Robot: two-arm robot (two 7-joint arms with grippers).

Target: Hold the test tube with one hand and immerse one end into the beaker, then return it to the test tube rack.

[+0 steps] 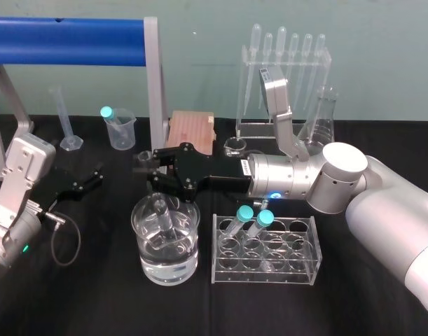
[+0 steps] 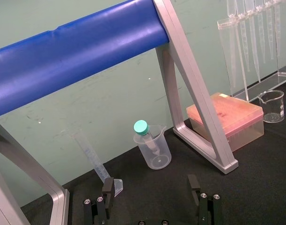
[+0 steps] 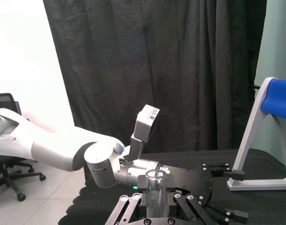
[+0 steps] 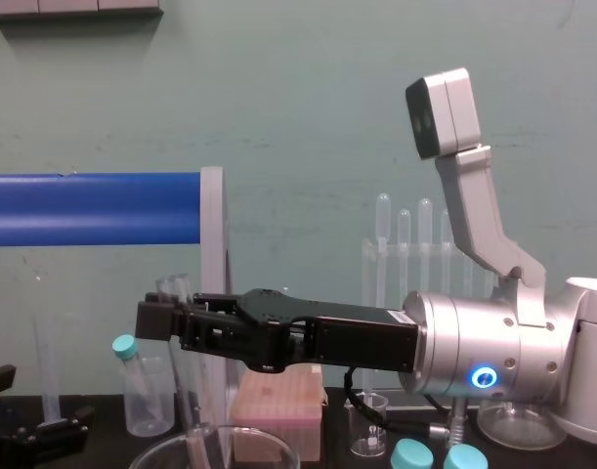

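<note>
head view, right gripper (image 1: 149, 170) stretched level over beaker (image 1: 146, 260), clamping test tube (image 1: 163, 218), left gripper (image 1: 96, 175) parked, spread

test tube (image 1: 162, 215) sitting in the beaker (image 1: 145, 266) lower centre, test tube rack (image 1: 266, 275) just right of it, pipette stand (image 1: 250, 84) behind, upper right

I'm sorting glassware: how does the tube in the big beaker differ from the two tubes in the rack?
The test tube has an open rim; the rack tubes wear teal caps. The test tube leans in the beaker, lower end in liquid, by the right gripper; the rack tubes lean in the rack slots. Both are slim and clear. The left gripper sits parked at left.
</note>
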